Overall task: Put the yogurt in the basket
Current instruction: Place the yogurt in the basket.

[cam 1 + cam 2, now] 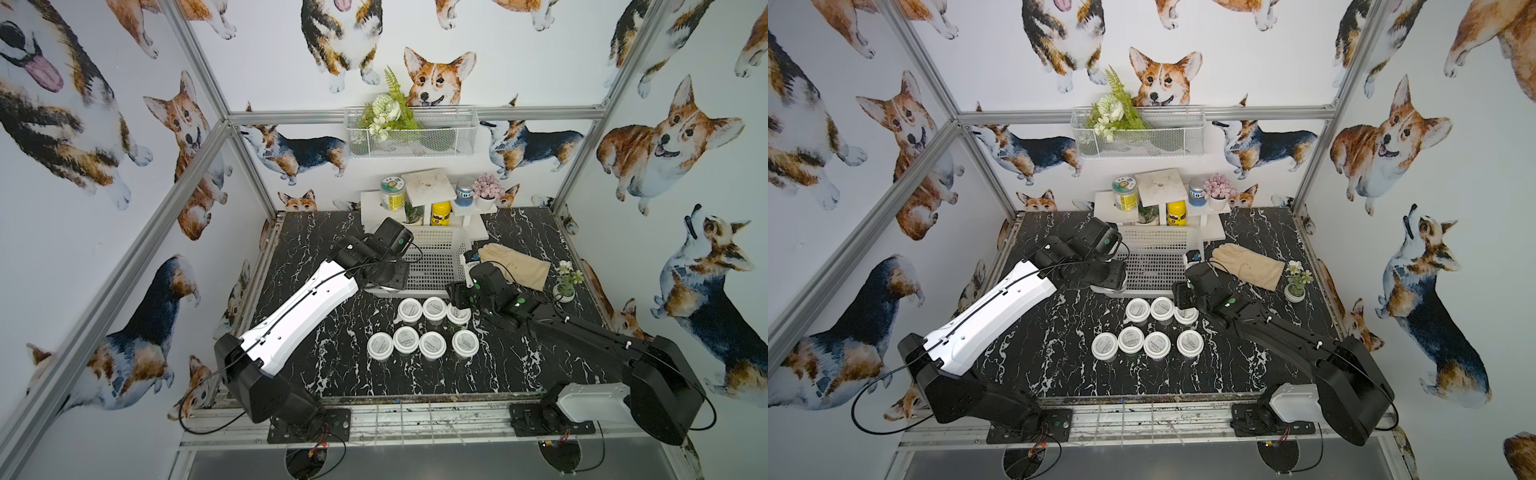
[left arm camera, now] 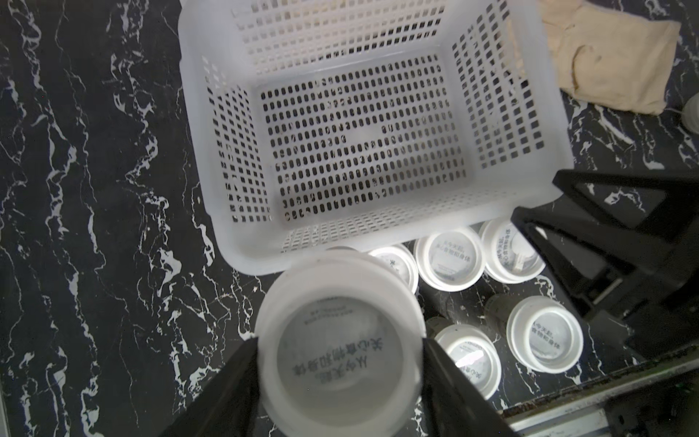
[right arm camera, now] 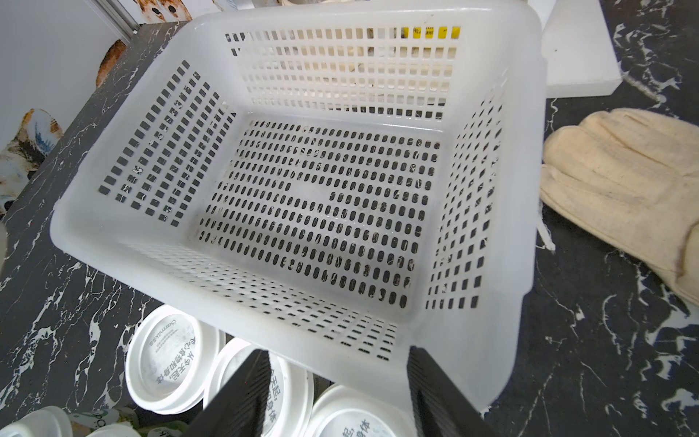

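On the left side of the black, white-veined marble table [image 1: 332, 365], the left claw [image 2: 340, 342] is clamped on one small round yogurt cup with a wide white printed lid [image 2: 333, 299]. It holds the cup at the near left corner of the low white slotted plastic basket [image 1: 436, 235]. Just in front of the basket, seven more matching cups [image 1: 406, 338] stand on the table in two rows, three behind and four in front. The right claw [image 3: 336, 353] hangs over the right end of the back row, by the basket's near right corner. Its fingers stand apart, and they do not grip a cup. Right of the basket lies a cream fabric glove [image 1: 515, 264], then a small white potted plant [image 1: 564, 291]. Behind the basket, a white tiered stand [image 1: 424, 187] holds jars and a yellow bottle [image 1: 440, 214].
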Tool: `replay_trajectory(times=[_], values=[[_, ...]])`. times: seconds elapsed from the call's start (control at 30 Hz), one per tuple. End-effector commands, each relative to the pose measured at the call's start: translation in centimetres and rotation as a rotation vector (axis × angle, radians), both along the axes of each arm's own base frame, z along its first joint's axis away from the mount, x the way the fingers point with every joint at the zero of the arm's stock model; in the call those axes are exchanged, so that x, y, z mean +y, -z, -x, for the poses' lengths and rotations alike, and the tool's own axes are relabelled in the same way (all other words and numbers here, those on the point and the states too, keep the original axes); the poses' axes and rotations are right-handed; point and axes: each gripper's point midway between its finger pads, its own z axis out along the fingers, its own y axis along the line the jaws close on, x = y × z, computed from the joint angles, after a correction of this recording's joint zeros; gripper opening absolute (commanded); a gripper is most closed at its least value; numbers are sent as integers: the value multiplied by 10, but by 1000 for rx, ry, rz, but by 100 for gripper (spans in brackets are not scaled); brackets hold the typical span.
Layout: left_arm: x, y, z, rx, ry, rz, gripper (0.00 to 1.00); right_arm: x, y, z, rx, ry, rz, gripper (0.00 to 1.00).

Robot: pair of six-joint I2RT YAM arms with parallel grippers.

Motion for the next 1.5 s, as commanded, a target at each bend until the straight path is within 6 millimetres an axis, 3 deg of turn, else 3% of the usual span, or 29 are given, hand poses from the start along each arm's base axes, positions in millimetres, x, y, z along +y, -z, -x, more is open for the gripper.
replay_trajectory(times=[0.0, 0.23, 0.53, 0.8, 1.0, 1.13, 1.3, 1.47], values=[[-1, -7, -18, -28, 9, -35, 60, 2, -5, -5, -19, -3, 1, 64], [-5, -2, -70, -61, -6, -40, 59, 2, -6, -5, -21, -5, 0, 64], [11, 32, -134, -63, -68, -40, 59, 3, -7, -5, -26, -10, 4, 64], [10, 62, -175, -40, -58, -52, 59, 4, -5, -8, -19, -10, 18, 60], [11, 91, -193, -6, -68, -92, 59, 3, -8, -9, -26, -5, 20, 60], [15, 97, -197, -3, -87, -97, 59, 2, -8, -9, -28, -3, 23, 60], [24, 105, -197, 14, -109, -73, 59, 4, -8, -11, -27, -6, 29, 60], [19, 122, -192, 31, -105, -32, 60, 6, -7, -13, -24, -12, 34, 60]])
